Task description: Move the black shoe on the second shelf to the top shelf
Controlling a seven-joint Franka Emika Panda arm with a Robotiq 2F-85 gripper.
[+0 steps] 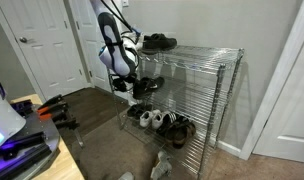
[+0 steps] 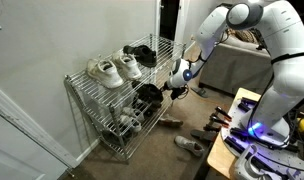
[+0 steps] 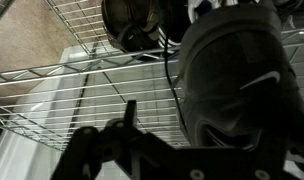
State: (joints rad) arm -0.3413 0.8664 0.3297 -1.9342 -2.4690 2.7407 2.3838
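The black shoe (image 3: 232, 80) fills the right half of the wrist view, close up, resting on the chrome wire second shelf (image 3: 82, 105). It also shows in both exterior views (image 1: 148, 86) (image 2: 147, 95). My gripper (image 3: 184, 115) (image 2: 175, 88) is at the shelf's end, right at the shoe (image 1: 123, 80). Its left finger stands apart from the shoe with a gap; the right finger is hidden by the shoe. The jaws look open. The top shelf (image 1: 197, 50) (image 2: 84, 82) is above.
The top shelf carries another black shoe (image 1: 158, 42) (image 2: 140, 54) and a pair of white sneakers (image 2: 109, 70). The lowest tier holds several shoes (image 1: 162, 121). Loose shoes lie on the carpet (image 2: 187, 143). A door (image 1: 37, 45) and a desk (image 1: 22, 140) stand nearby.
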